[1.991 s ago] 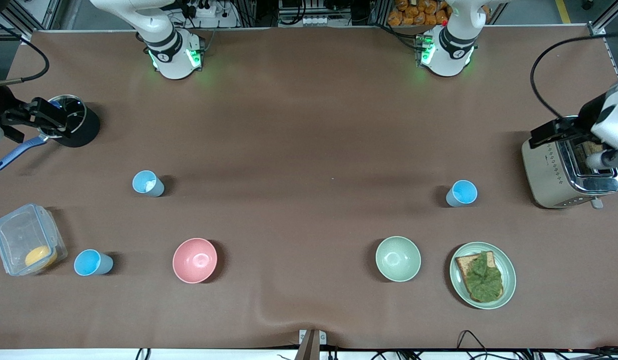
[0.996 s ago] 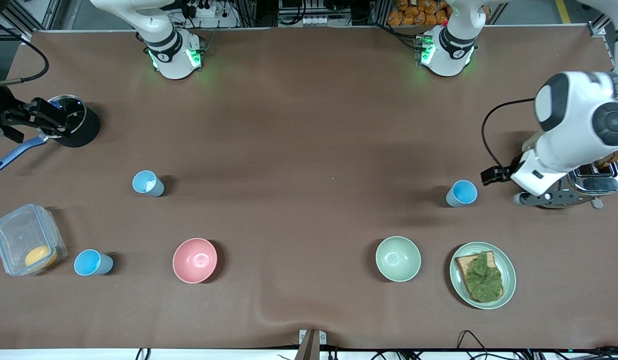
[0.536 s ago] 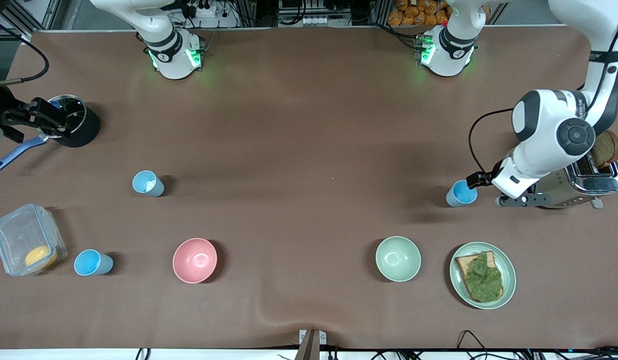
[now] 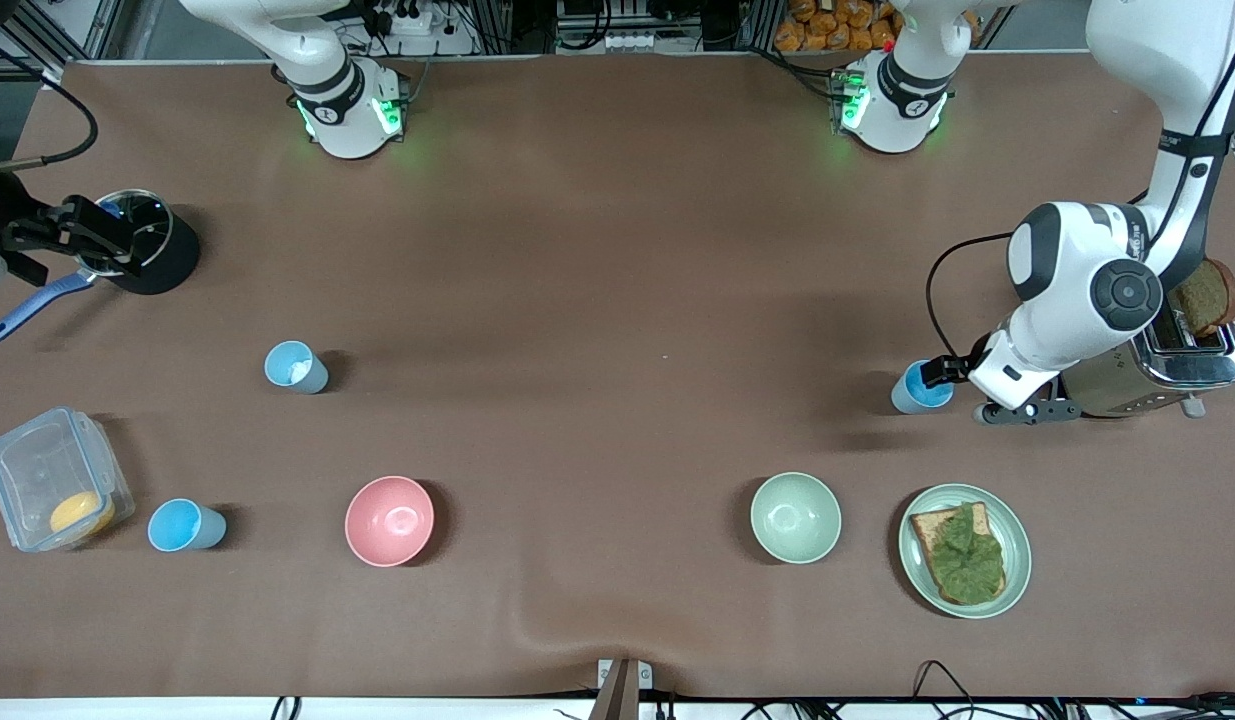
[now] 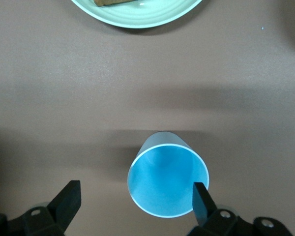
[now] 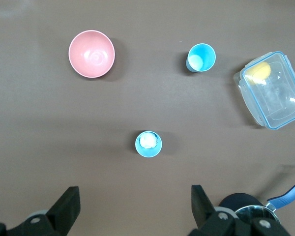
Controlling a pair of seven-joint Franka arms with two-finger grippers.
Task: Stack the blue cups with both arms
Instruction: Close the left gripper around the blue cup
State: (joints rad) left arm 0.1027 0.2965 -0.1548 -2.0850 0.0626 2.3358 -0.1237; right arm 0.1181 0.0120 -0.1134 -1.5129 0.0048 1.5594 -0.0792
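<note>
Since the earlier frames the left gripper (image 5: 135,202) has swung from the toaster (image 4: 1157,370) to the blue cup (image 4: 917,388) beside it, fingers spread wide, one at the rim. Right gripper (image 4: 62,243) hangs released over the pot (image 4: 152,255); two more blue cups (image 4: 295,367) (image 4: 184,526) stand toward that end.

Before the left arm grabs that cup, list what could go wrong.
The left claw is open at the blue cup, with one finger by its rim; closing off-centre could tip it. The toaster stands close beside the arm, so a swing might strike it. The right claw waits over the pot.
</note>
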